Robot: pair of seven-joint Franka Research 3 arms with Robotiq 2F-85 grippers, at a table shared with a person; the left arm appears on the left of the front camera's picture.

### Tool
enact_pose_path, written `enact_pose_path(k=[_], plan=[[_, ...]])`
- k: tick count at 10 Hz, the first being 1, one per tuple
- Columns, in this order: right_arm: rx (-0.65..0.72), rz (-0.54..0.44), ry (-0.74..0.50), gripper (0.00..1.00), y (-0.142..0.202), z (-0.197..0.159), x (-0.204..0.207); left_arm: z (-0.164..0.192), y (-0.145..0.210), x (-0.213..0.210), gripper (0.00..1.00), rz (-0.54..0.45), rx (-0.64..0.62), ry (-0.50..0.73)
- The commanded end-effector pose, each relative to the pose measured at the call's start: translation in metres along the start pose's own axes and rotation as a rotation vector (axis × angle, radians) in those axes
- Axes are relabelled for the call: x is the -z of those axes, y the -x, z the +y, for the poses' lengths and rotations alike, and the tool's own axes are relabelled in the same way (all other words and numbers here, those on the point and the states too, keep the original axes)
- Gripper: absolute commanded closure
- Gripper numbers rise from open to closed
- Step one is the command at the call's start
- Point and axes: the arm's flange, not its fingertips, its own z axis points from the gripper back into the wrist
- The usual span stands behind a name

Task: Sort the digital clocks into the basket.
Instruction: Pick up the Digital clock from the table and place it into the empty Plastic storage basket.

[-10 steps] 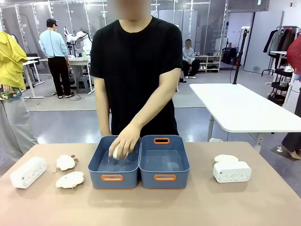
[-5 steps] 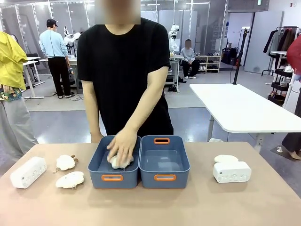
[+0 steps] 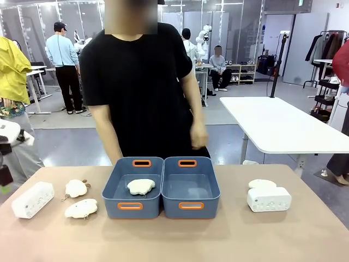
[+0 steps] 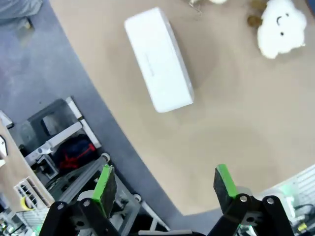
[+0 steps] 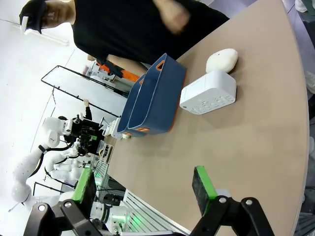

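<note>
Worktop (image 3: 229, 240) with two blue bins side by side at centre. The left bin (image 3: 143, 210) holds a plush (image 3: 141, 186), so the empty right bin (image 3: 208, 209) is probably meant for clocks. The left clock (image 3: 32, 200) and right clock (image 3: 269, 199) lie at opposite ends, well apart from the bins, each near one arm. The left gripper (image 4: 164, 179) hovers high to the side of its clock and the right gripper (image 5: 143, 178) faces its own. Both have fingers wide, holding nothing.

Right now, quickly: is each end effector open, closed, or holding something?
Left end effector: open, holding nothing.
Right end effector: open, holding nothing.
</note>
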Motion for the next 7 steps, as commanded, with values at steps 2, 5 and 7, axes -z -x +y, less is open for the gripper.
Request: enact_pose_path(k=[2, 5, 7], plan=[[-0.009, -0.001, -0.008, 0.0, 0.0, 0.002, -0.002, -0.006, -0.002, 0.028, 0.0, -0.182, -0.129, 0.044], [-0.009, -0.001, -0.008, 0.0, 0.0, 0.002, -0.002, -0.007, 0.001, 0.023, 0.0, -0.07, -0.071, 0.039], [-0.009, -0.001, -0.008, 0.0, 0.0, 0.002, -0.002, -0.007, 0.0, 0.025, 0.0, -0.124, -0.111, 0.073]])
